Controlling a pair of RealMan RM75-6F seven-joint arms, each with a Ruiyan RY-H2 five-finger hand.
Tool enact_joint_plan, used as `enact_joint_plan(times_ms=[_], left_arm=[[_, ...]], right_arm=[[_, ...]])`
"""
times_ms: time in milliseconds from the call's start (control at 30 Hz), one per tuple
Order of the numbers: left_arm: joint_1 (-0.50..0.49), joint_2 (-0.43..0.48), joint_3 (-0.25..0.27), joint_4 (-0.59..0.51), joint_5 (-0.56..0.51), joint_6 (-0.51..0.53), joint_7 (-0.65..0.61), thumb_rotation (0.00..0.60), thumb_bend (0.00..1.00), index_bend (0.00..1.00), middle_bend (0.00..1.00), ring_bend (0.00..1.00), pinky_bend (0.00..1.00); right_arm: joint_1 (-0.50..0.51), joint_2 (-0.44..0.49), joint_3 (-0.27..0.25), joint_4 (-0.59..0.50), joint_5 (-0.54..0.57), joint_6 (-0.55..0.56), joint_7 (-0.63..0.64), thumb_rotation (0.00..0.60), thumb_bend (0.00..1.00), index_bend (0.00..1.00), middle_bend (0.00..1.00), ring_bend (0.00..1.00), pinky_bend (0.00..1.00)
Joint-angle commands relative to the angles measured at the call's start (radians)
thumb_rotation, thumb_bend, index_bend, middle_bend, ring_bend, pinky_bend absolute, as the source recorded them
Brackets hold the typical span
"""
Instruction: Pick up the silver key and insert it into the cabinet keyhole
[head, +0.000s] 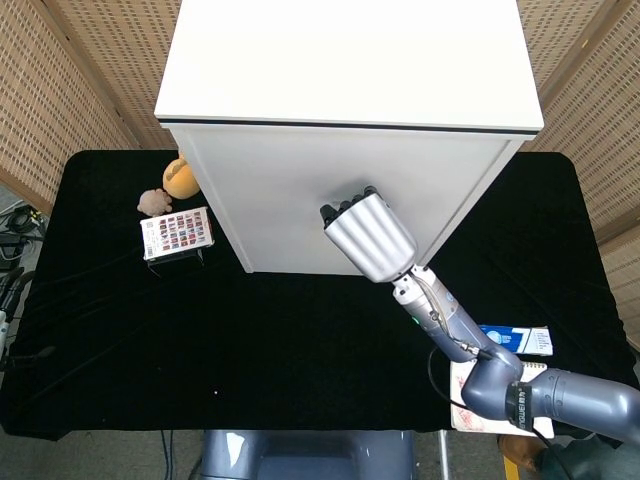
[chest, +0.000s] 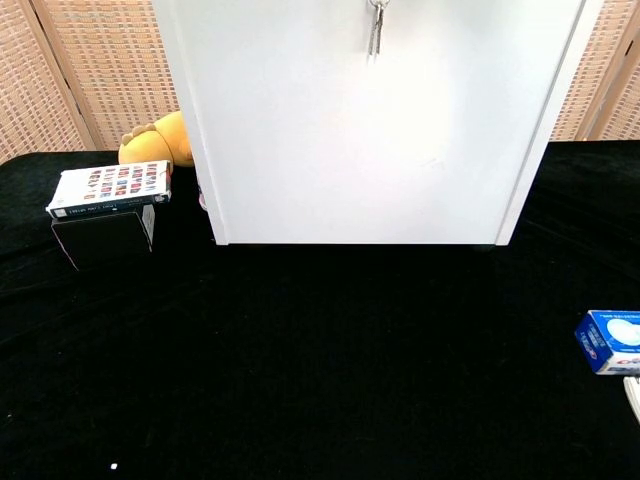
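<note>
Silver key (chest: 375, 28) hanging at white cabinet (chest: 370, 130) front – right hand (head: 367, 232) against it

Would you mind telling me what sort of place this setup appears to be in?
Probably a lab test station: a white cabinet stands on a table draped in black cloth, woven screens enclose it, and a small box lies about.
</note>
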Motion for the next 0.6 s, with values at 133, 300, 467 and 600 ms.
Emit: enact_joint_plan(times_ms=[133,300,467,600], left_arm=[[0.001,0.0,0.001,-0.002,0.003,0.002,0.002,0.6,0.0,0.0,0.0,0.0,0.0],[0.002,0.001,0.002,-0.004,0.007,0.006,0.0,0.6,0.0,0.0,0.0,0.0,0.0],[0.006,0.003,0.004,-0.006,0.016,0.013,-0.006,0.6,0.0,0.0,0.0,0.0,0.0],[0.008,0.005,0.006,-0.007,0.024,0.019,-0.008,0.6,0.0,0.0,0.0,0.0,0.0]], right_arm=[[-0.021,0.036,-0.004,-0.036,-0.027,0.022,0.018,0.6,0.0,0.75,1.0,1.0,1.0],[-0.062,0.089,-0.032,-0.071,-0.084,0.054,0.059,0.6,0.0,0.75,1.0,1.0,1.0],[-0.146,0.164,-0.107,-0.074,-0.206,0.128,0.16,0.6,0.0,0.75,1.0,1.0,1.0],[-0.201,0.202,-0.16,-0.043,-0.29,0.19,0.223,0.6,0.0,0.74,0.98,0.99,1.0]])
